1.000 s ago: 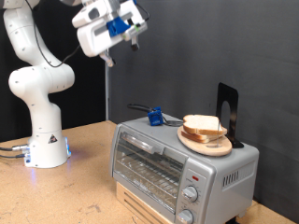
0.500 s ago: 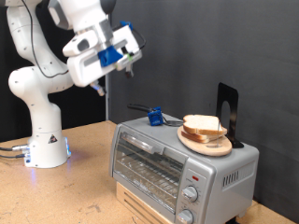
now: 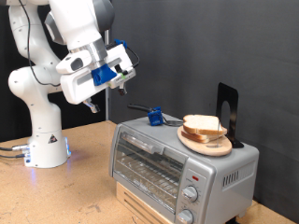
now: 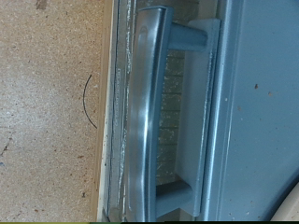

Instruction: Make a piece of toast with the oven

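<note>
The silver oven (image 3: 177,166) stands on the table at the exterior view's right with its glass door shut. On its top, a round wooden plate (image 3: 207,142) carries the piece of toast (image 3: 202,125), stacked with a second slice like it. My gripper (image 3: 92,105) hangs in the air above the table, to the exterior view's left of the oven and higher than its top, touching nothing. The wrist view looks down on the oven's handle bar (image 4: 142,112) and door glass (image 4: 173,112); no fingers show there.
A black-handled utensil with a blue block on it lies on the oven's top, and a black upright stand (image 3: 227,112) rises behind the plate. The oven rests on a light wooden block (image 3: 140,203). The arm's white base (image 3: 45,145) stands at the exterior view's left on the wooden table (image 3: 56,191).
The arm has swung down and towards the exterior view's left, bringing the hand from near the top of the picture to just above the oven's height.
</note>
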